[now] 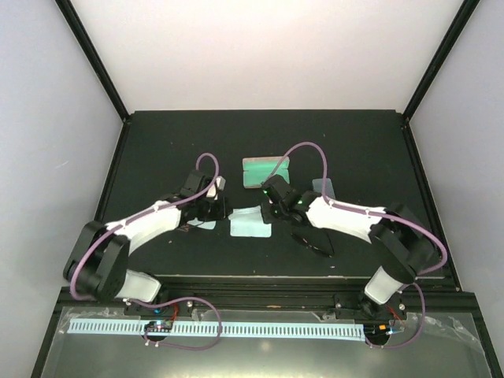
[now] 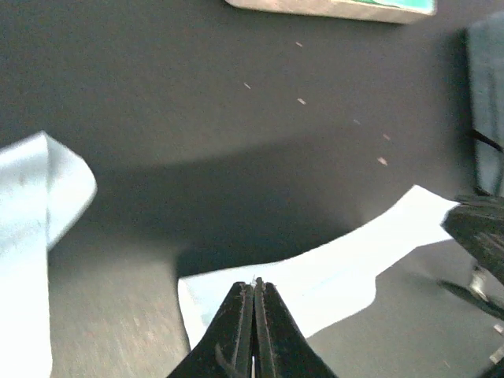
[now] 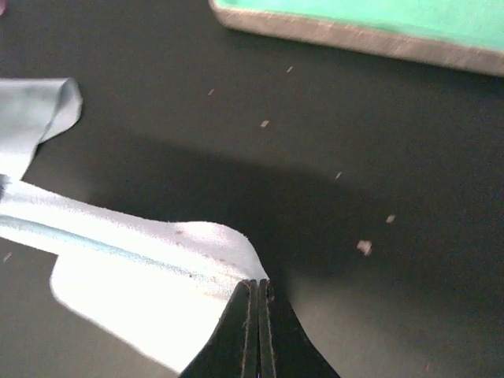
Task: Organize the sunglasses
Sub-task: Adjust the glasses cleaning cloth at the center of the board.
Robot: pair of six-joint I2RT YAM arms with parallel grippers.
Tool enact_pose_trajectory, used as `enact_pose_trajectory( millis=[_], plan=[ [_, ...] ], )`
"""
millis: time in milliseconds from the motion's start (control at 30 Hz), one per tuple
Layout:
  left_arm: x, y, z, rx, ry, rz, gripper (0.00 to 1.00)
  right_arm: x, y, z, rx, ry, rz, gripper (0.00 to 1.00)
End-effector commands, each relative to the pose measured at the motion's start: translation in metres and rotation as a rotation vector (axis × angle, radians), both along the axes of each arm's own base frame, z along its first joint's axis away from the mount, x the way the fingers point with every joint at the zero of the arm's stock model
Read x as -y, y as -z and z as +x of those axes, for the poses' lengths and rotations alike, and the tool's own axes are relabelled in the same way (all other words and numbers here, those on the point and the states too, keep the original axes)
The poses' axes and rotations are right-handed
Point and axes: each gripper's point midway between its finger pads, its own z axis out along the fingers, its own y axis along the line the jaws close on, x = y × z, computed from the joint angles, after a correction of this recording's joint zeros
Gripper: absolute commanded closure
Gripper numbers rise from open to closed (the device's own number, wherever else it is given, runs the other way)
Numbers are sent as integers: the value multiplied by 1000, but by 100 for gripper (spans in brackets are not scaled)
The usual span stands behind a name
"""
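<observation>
A light blue cloth (image 1: 250, 223) hangs stretched between my two grippers, just above the black table. My left gripper (image 2: 254, 285) is shut on its left edge (image 2: 315, 276). My right gripper (image 3: 258, 283) is shut on its right corner (image 3: 157, 276). In the top view the left gripper (image 1: 224, 209) and right gripper (image 1: 268, 209) face each other across the cloth. A dark shape beneath the right forearm looks like the black sunglasses (image 1: 316, 242). A faint reddish trace by the left forearm may be the pink-framed sunglasses (image 1: 183, 228), mostly hidden by the arm.
An open case with green lining (image 1: 266, 172) lies just beyond the grippers and also shows as the case (image 3: 370, 24). A second cloth (image 1: 201, 224) lies under the left wrist, a third cloth (image 1: 323, 187) behind the right wrist. Raised walls border the table.
</observation>
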Motion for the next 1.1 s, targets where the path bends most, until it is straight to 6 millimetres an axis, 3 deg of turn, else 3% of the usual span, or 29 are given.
enact_pose_trajectory(
  millis=[0, 167, 267, 367, 467, 633, 767, 933, 1067],
  plan=[
    [4, -10, 57, 154, -48, 68, 99, 5, -13, 52, 199, 127, -89, 99],
    [-3, -7, 85, 191, -110, 141, 97, 5, -8, 72, 259, 172, -146, 97],
    [-10, -4, 92, 193, -144, 187, 81, 17, -3, 72, 255, 219, -187, 77],
    [-14, 0, 85, 170, -144, 203, 66, 25, 0, 61, 221, 219, -200, 62],
    [-10, 4, 66, 134, -107, 164, 62, 24, 11, 41, 146, 157, -171, 61],
    [26, 6, 26, 79, 54, -30, 68, 0, 32, 8, 19, 7, -88, 65],
    [48, 13, 13, 69, 133, -66, 78, -14, 40, 4, -14, -28, -56, 73],
    [47, 38, 12, 32, 128, -10, 84, -20, 51, 7, -32, -25, -64, 77],
    [42, 61, 4, -18, 129, 44, 86, -11, 70, -3, -77, -15, -95, 77]
  ],
)
